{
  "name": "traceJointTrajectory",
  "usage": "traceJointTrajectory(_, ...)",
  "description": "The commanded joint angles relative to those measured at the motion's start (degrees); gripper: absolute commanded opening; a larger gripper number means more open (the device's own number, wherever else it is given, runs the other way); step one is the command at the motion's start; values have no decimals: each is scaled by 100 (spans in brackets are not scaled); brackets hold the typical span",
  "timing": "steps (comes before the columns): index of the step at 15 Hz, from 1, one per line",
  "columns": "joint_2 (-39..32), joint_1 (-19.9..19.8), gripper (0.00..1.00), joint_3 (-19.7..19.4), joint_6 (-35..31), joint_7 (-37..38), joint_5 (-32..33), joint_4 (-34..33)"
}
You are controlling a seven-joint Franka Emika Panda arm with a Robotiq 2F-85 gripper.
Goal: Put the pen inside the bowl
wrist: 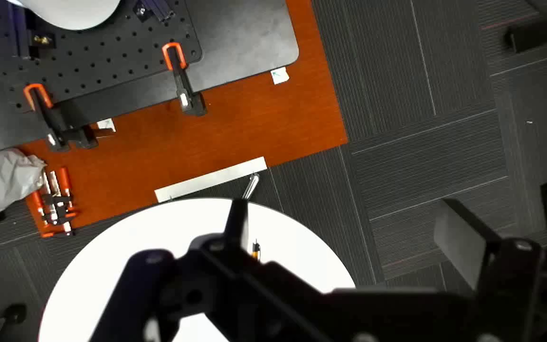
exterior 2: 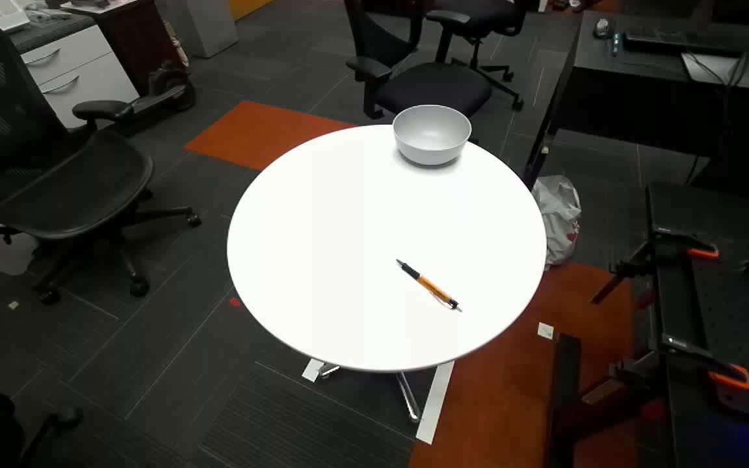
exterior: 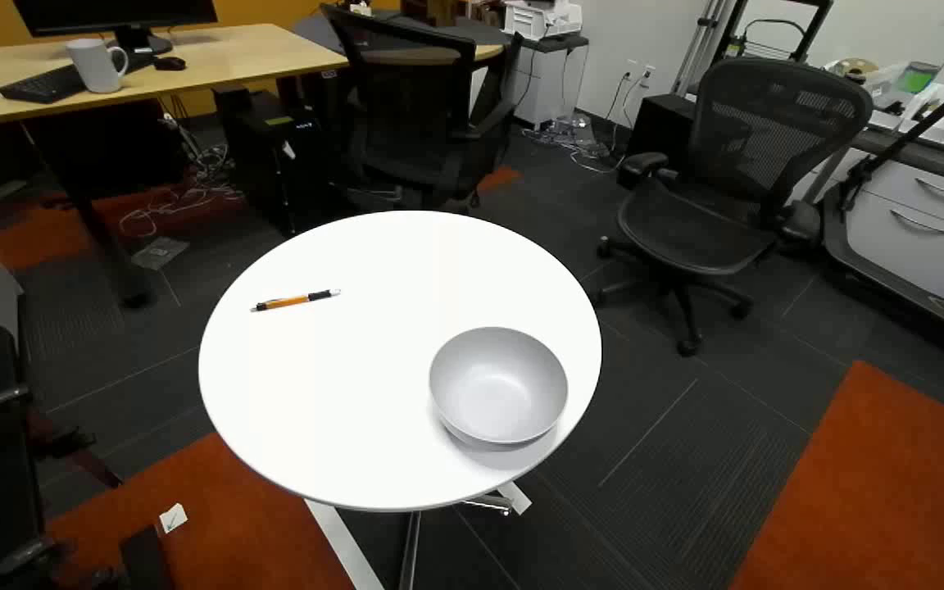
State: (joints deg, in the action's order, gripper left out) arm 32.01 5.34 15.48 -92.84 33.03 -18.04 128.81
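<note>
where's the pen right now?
In an exterior view, the pen lies on the round white table near its left edge, up and left of the bowl and well apart from it.

Table point(exterior: 341, 385): pen point(exterior: 296, 301) and bowl point(exterior: 498, 392) are borne on top, well apart; in an exterior view, the pen is placed to the left of and behind the bowl.
</note>
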Motion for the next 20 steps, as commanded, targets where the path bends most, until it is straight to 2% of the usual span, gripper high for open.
traceJointTrajectory(1,-5,-8,100,4,16,-1,1,-15)
traceJointTrajectory(6,-78,-25,100,5,0,-37,53,-39)
traceJointTrajectory(13,-624,-138,100,-89,-275,-152,355,-35)
traceJointTrajectory(20,-1331,-141,100,-138,-1453,-156,825,224)
